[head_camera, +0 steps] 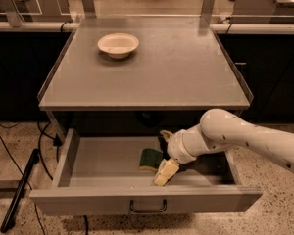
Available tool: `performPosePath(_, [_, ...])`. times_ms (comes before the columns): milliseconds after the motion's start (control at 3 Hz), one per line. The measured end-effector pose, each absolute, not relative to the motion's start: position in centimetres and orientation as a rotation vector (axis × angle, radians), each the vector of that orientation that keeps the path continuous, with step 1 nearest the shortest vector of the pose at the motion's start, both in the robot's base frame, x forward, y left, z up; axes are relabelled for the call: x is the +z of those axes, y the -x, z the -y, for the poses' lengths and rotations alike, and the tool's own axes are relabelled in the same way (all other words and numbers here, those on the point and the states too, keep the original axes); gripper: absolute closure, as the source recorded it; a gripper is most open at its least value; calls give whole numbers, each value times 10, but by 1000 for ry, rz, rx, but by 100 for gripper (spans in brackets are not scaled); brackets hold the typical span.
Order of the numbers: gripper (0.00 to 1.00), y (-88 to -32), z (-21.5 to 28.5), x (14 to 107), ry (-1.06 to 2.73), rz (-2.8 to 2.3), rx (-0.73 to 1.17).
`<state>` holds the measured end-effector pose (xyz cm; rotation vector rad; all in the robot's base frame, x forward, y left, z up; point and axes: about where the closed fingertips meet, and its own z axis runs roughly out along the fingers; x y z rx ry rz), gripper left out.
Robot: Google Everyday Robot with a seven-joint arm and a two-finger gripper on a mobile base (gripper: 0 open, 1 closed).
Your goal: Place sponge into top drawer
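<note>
The table (186,67) is a grey flat-topped unit with raised side edges, standing on a speckled floor (264,219). Behind it runs a rail with clear panels.

The top drawer (88,202) sits directly under the tabletop and is pulled well out toward the camera. Its shallow grey inside is open to view, and a dark bar handle (148,207) is centred on the flat front panel.

The white arm (250,137) enters from the right edge and reaches down and left into the drawer, under the front lip of the table.

A cream round bowl (118,44) stands upright on the tabletop, back left, well apart from the arm.

The gripper (162,155) is inside the drawer, right of centre. Its two cream fingers (165,172) are spread wide, one toward the back of the drawer and one toward the front panel.

The sponge (150,159) is in the drawer, green side up with a yellow edge showing at the front. It lies just left of the gripper, at the mouth of the spread fingers. Contact between fingers and sponge cannot be confirmed.

Dark cables (45,151) and a black rod (18,192) lie on the floor to the left of the drawer
</note>
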<state>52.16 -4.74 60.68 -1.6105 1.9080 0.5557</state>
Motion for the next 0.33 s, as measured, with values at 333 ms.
performPosePath(333, [0,-522,47,607,1610,-1908,556])
